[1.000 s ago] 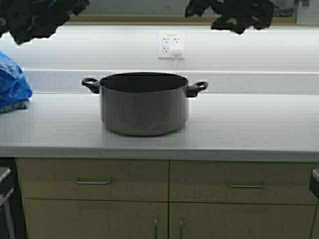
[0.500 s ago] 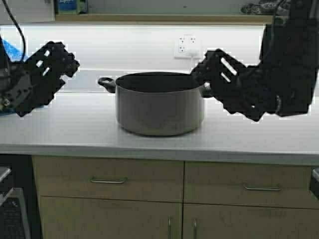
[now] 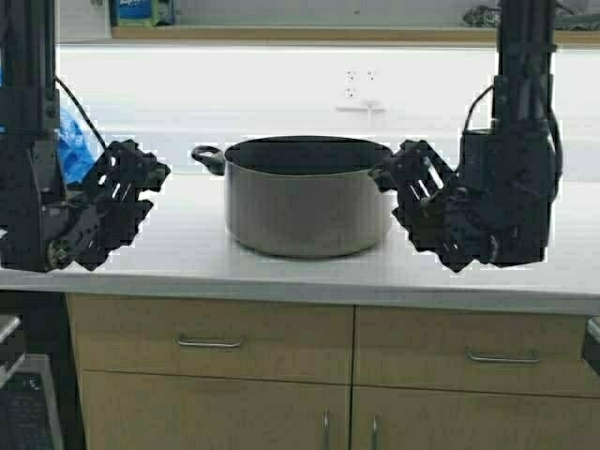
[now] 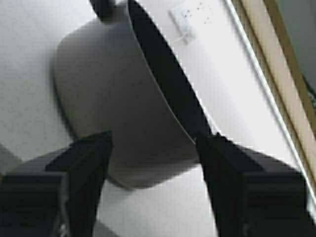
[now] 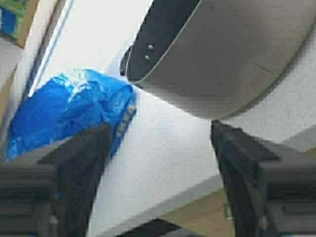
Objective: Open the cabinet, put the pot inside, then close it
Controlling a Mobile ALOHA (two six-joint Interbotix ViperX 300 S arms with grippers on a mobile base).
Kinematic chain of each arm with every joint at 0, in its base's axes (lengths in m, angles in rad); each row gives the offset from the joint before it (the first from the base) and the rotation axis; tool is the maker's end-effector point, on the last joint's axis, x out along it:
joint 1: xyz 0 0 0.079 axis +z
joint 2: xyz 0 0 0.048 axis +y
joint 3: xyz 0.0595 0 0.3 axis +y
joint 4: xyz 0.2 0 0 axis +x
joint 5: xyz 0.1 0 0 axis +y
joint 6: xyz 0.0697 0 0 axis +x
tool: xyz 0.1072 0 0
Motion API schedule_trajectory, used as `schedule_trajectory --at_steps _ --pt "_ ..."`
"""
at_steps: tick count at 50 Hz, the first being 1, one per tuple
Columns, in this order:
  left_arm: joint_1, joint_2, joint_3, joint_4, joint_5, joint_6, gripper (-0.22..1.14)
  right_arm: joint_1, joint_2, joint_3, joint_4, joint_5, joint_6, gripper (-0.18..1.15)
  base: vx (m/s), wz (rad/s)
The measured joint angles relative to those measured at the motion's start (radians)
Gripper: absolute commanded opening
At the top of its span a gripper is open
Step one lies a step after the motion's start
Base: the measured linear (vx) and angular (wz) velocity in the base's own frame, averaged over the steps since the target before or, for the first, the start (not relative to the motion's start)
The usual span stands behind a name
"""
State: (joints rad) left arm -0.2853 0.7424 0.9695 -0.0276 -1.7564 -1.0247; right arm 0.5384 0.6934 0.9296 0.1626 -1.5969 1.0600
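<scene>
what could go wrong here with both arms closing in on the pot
The right gripper sits right at the pot's loop handle while the left gripper is further off, so uneven contact may shove the pot sideways along the countertop. Both grippers look open, and the handles are small, so a slightly missed grasp seems possible. The blue bag lies behind the left arm and could get snagged.

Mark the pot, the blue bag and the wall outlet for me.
pot [image 3: 309,211], high view, on its grey side wall.
blue bag [image 5: 74,106], right wrist view, on its crinkled middle.
wall outlet [image 3: 360,84], high view, on its white faceplate.
</scene>
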Motion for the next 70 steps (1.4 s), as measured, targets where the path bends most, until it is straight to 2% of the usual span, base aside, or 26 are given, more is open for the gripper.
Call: schedule_trajectory --at_steps 6,22,53,62,70 --pt "0.048 0.048 -0.049 0.067 0.0 -0.012 0.88 -0.049 0.052 -0.052 -0.078 -0.017 0.038 0.94 0.01 0.01" --pt "0.066 0.078 -0.127 0.074 0.0 -0.017 0.88 -0.052 0.127 -0.129 -0.061 -0.023 0.046 0.94 0.07 0.03" --pt "0.067 0.077 -0.129 0.132 0.003 -0.026 0.88 -0.058 0.129 -0.035 0.094 -0.172 0.054 0.94 0.21 -0.01" --pt "0.066 0.078 -0.163 0.133 0.012 -0.031 0.88 -0.058 0.14 -0.072 0.167 -0.172 0.055 0.94 0.1 0.0" --pt "0.067 0.091 -0.245 0.133 0.066 -0.051 0.88 -0.072 0.181 -0.146 0.193 -0.173 0.084 0.94 0.04 0.0"
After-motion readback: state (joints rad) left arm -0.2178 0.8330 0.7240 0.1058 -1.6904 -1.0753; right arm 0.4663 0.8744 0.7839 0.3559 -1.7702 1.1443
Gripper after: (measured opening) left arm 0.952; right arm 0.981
